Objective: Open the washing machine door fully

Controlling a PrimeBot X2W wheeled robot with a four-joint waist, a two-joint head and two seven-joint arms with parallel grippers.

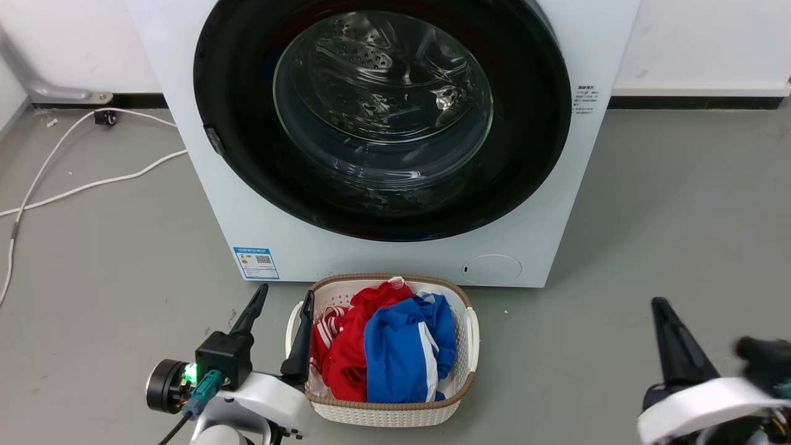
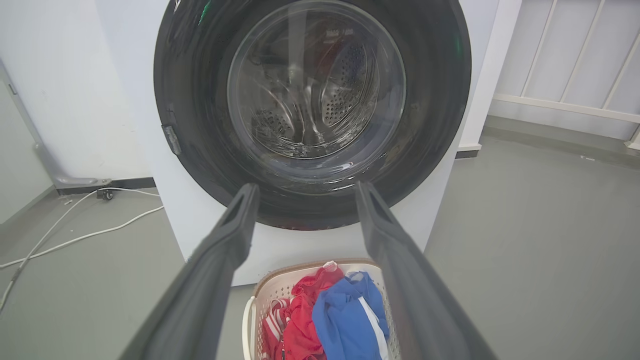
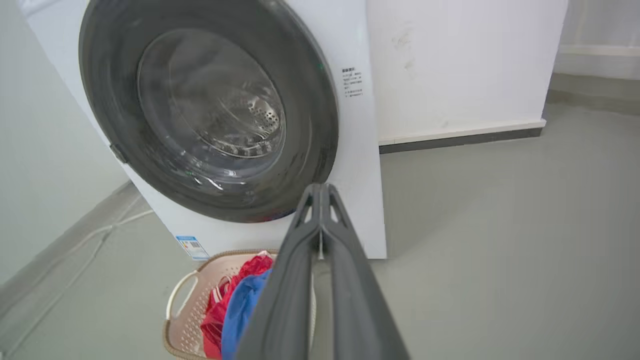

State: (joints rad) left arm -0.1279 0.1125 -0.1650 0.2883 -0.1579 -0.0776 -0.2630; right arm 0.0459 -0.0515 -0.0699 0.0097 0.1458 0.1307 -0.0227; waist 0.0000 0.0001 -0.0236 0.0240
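Ahead, washing machine door (image 2: pixel 200 125) beyond left end effector (image 2: pixel 306 192).

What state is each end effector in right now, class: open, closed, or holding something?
Left end effector: open, holding nothing.
Right end effector: closed, holding nothing.

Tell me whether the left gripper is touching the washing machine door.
Apart. In the head view the left gripper sits beside the laundry basket, white front panel showing between its fingertips and the washing machine door.
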